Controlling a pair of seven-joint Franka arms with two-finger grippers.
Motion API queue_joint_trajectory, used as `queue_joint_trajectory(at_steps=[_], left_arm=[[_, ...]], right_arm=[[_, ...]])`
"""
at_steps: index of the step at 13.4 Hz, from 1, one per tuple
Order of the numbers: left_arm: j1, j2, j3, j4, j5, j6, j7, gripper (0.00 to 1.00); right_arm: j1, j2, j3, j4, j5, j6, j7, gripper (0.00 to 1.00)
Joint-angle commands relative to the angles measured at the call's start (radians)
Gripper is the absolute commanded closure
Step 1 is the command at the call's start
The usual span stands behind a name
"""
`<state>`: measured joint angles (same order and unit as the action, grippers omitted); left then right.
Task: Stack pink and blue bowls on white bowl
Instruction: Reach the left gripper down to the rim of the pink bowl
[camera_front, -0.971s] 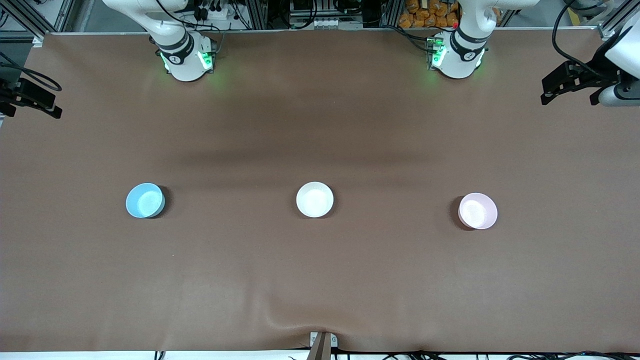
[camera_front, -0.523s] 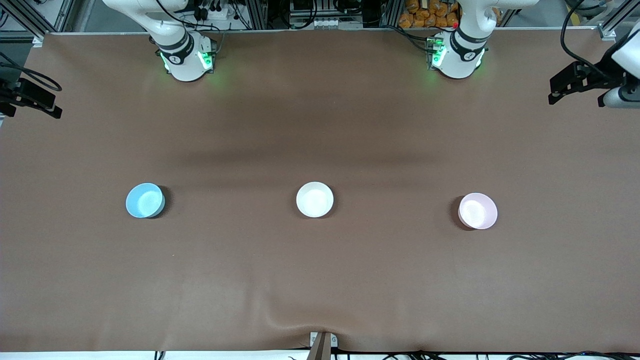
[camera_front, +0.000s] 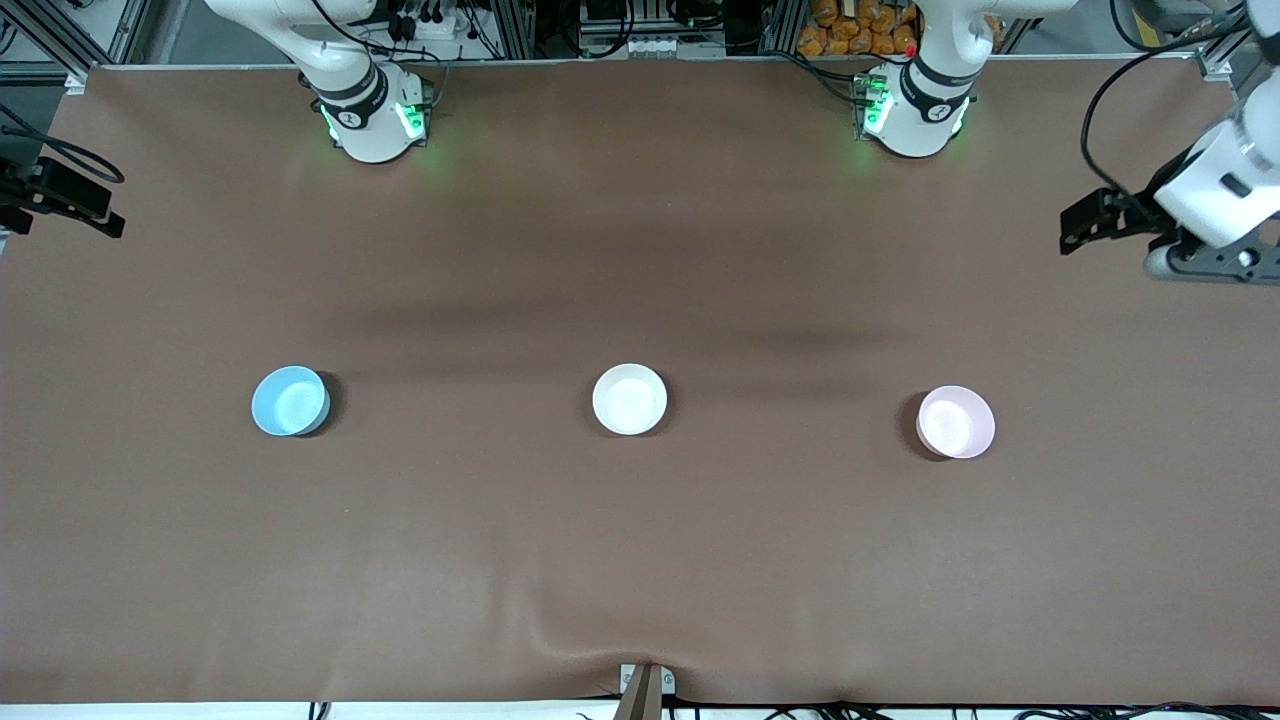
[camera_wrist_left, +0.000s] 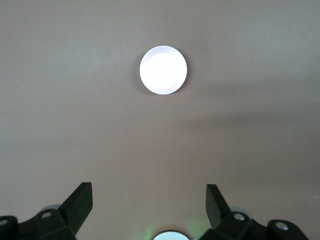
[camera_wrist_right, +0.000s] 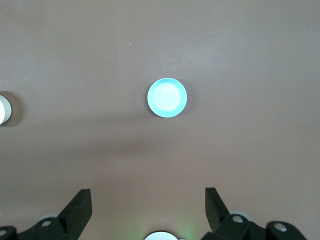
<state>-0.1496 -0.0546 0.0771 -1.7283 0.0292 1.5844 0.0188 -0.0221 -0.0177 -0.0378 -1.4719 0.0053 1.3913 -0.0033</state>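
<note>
Three bowls stand in a row across the table's middle. The blue bowl (camera_front: 290, 401) is toward the right arm's end, the white bowl (camera_front: 629, 399) is in the centre, and the pink bowl (camera_front: 956, 422) is toward the left arm's end. My left gripper (camera_wrist_left: 148, 192) is open and empty, high over the table's end; the pink bowl (camera_wrist_left: 163, 70) looks washed-out pale in its view. In the front view the left gripper (camera_front: 1095, 222) shows at the edge. My right gripper (camera_wrist_right: 148, 197) is open and empty, high above the blue bowl (camera_wrist_right: 167, 97), and waits. The white bowl (camera_wrist_right: 4, 109) shows at that view's edge.
The brown table cover (camera_front: 640, 560) has a raised wrinkle at the edge nearest the front camera. The arm bases (camera_front: 375, 120) stand along the edge farthest from that camera. The right arm's black hand (camera_front: 60, 200) hangs at the table's end.
The left arm's hand has swung down and inward over its end of the table, and its wrist has turned. The right arm and the three bowls have not moved.
</note>
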Motion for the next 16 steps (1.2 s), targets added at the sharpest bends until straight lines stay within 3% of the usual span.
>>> queue_joint_trajectory(at_steps=[1,8,13,16], left_arm=[[0.004,0.018,0.000,-0.042,-0.011,0.069,0.001,0.00],[0.015,0.124,0.001,-0.068,-0.054,0.143,-0.056,0.00],[0.085,0.211,-0.002,-0.142,-0.063,0.281,-0.045,0.00],[0.162,0.306,-0.002,-0.145,-0.150,0.353,-0.002,0.00]], right_arm=[[0.008,0.012,-0.004,0.021,-0.002,-0.012,0.014,0.00],[0.008,0.012,-0.004,0.021,-0.002,-0.012,0.014,0.00],[0.008,0.012,-0.004,0.021,-0.002,-0.012,0.014,0.00],[0.008,0.012,-0.004,0.021,-0.002,-0.012,0.014,0.00]])
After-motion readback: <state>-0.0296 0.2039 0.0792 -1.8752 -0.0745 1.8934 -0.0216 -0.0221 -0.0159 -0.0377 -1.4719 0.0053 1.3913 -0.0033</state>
